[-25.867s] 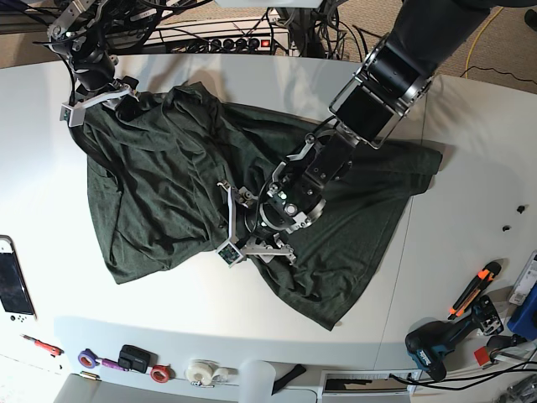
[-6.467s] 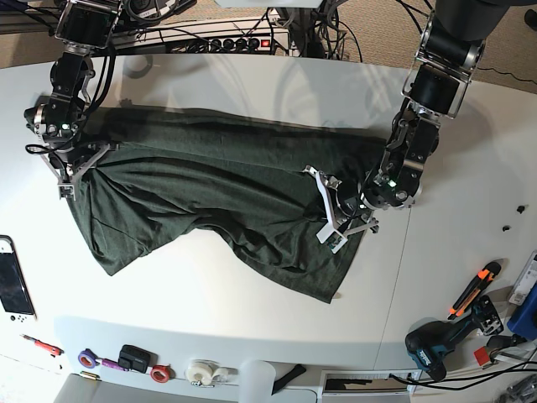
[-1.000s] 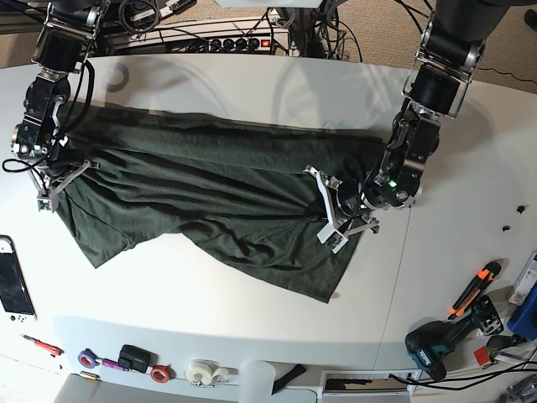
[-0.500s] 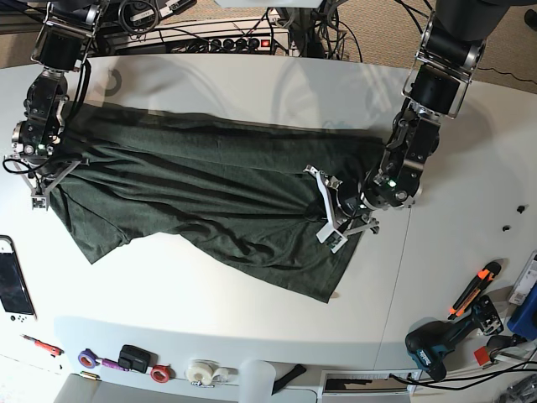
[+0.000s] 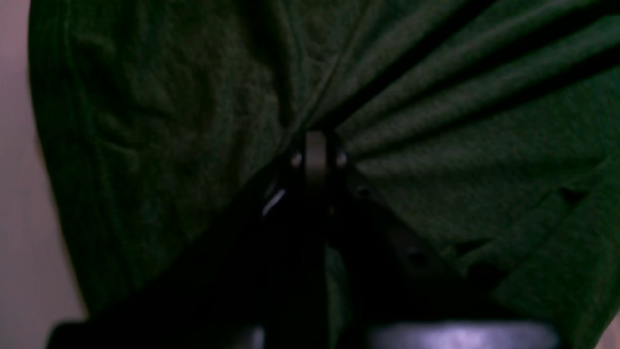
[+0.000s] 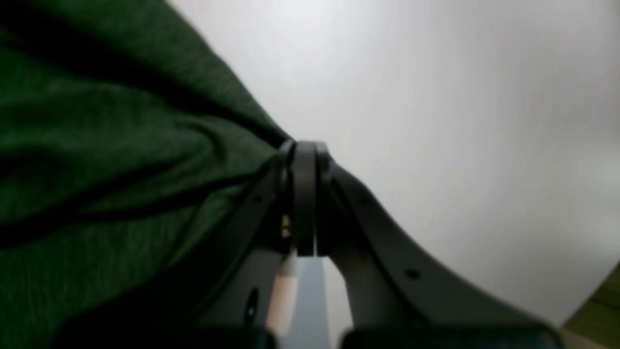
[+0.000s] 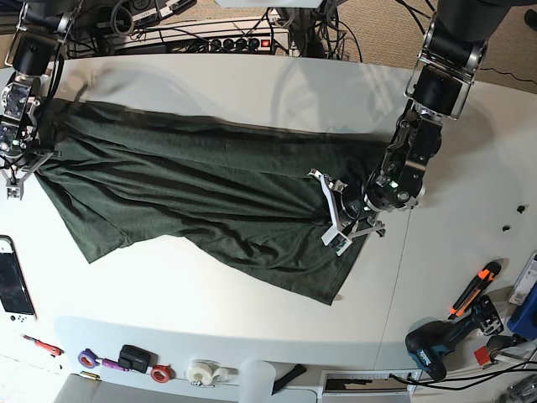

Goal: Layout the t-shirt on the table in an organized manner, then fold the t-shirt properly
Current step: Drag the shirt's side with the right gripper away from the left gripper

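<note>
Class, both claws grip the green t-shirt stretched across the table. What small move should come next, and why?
Probably lower both claws and release. The right claw and left claw hold the t-shirt taut, yet slack folds remain, so re-gripping elsewhere seems needed.

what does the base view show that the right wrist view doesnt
Only the base view shows the whole t-shirt stretched across the table, the left gripper shut on its far end, and the drill and tape rolls along the near edge. Only the right wrist view shows up close the right gripper pinched shut on a bunched edge of cloth, with bare tabletop beyond. Both show the green shirt, the white table and the right arm holding the shirt.
</note>
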